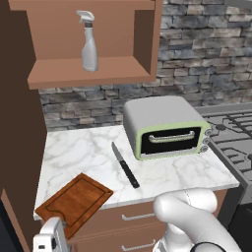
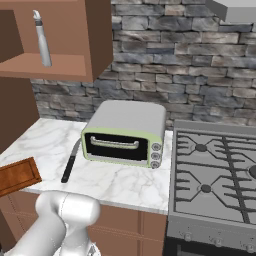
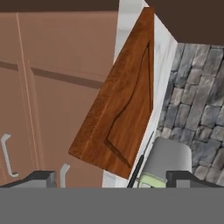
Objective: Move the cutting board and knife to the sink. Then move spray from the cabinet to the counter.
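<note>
Cutting board (image 1: 74, 202): flat rectangle of reddish-brown wood with visible grain and a shallow groove running parallel to its edge; it lies on the surface (image 1: 83, 152) at the front corner farthest from the toaster oven (image 1: 165, 127), set at an angle, one corner hanging past the front edge over the drawer fronts (image 1: 133, 224). Knife (image 1: 125, 165): slim, black handle, silver pointed blade, lying flat on the surface between the board and the toaster oven, tip pointing toward the back wall, not touching either. Surface: white marble pattern with grey veining, smooth, over brown wooden drawers with metal handles. Toaster oven: rounded grey shell, pale green front frame, dark glass door with a metal bar handle, three knobs down one side. Spray (image 1: 88, 42): translucent grey-white bottle, narrow neck, trigger head, standing upright on the shelf of the open brown wooden cabinet (image 1: 93, 74), above and to the board's side of the toaster oven. Stone wall (image 1: 206, 54): rough grey blocks. Gas stove (image 2: 215, 172): grey, dark grates, just beside the toaster oven on the far side from the knife. Tool (image 3: 111, 177): jaws spread wide, gripping nothing, just off the overhanging board corner in the hand view.
</note>
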Controlling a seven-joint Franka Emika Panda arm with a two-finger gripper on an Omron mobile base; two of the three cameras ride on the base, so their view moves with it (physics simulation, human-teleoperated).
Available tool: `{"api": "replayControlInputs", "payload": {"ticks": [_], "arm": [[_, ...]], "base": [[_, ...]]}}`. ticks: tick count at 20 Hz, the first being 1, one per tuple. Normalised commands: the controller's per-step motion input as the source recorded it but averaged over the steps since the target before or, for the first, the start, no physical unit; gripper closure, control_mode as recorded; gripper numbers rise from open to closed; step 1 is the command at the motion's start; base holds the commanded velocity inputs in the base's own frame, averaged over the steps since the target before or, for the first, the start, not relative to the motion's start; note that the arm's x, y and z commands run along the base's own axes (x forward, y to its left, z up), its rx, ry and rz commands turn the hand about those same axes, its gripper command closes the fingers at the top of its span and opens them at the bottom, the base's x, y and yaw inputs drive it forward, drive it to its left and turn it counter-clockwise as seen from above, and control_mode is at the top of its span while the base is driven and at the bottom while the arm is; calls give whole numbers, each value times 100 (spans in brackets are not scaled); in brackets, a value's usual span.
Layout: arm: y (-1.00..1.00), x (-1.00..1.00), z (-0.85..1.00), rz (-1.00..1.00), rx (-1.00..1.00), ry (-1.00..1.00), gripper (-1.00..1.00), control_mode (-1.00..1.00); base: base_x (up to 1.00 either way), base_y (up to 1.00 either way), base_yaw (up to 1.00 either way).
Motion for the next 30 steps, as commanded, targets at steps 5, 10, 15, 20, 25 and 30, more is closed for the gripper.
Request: {"api": "replayControlInputs", "payload": {"ticks": [5, 10, 15, 20, 25, 30], "arm": [[0, 17, -8, -2, 0, 0, -100, -100], [3, 3, -9, -1, 0, -1, -100, -100], [10, 0, -10, -1, -1, -2, -100, -100], [13, 1, -16, -1, -1, 0, -100, -100], [12, 4, -16, 0, -1, 0, -100, -100], [5, 1, -4, -1, 0, 0, -100, -100]], "base": [[0, 0, 0], [0, 0, 0], [0, 0, 0], [0, 0, 0], [0, 0, 0], [0, 0, 0]]}}
